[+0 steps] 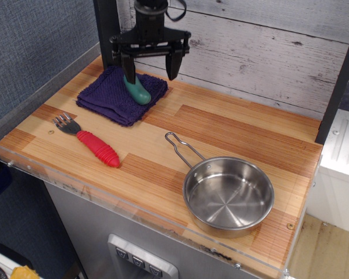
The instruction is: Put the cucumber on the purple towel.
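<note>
No text, label, brand, number or sign can be read anywhere. The small buttons on the grey panel [138,261] below the tabletop [232,131] carry marks too small to make out.

The striped wooden table [232,125] had a clear plastic lip along its near and left edges. At far left a purple towel [113,99] lay flat on it. Near left of centre lay a red-handled fork [88,140], tines pointing left. A steel pan [228,195] sat at near right, its wire handle pointing toward the towel.
</note>
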Action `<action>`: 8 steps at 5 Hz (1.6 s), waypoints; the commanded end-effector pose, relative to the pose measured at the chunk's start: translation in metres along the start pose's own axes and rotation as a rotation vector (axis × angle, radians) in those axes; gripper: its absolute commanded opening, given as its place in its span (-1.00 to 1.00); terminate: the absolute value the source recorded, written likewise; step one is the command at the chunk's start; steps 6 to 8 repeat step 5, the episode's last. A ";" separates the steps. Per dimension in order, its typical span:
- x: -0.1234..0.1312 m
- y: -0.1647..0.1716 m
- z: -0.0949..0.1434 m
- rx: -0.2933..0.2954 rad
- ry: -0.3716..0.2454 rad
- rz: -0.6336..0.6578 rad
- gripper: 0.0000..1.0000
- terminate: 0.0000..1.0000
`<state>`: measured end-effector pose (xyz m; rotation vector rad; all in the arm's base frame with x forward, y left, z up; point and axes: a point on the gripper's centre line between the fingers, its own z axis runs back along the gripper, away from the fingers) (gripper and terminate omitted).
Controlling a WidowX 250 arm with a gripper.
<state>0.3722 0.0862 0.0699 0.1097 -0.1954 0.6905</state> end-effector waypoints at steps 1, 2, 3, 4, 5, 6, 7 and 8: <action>-0.014 0.012 0.057 -0.119 -0.114 0.029 1.00 -1.00; -0.014 0.012 0.057 -0.119 -0.114 0.029 1.00 -1.00; -0.014 0.012 0.057 -0.119 -0.114 0.029 1.00 -1.00; -0.014 0.012 0.057 -0.119 -0.114 0.029 1.00 -1.00; -0.014 0.012 0.057 -0.119 -0.114 0.029 1.00 1.00; -0.014 0.012 0.057 -0.119 -0.114 0.029 1.00 1.00; -0.014 0.012 0.057 -0.119 -0.114 0.029 1.00 1.00; -0.014 0.012 0.057 -0.119 -0.114 0.029 1.00 1.00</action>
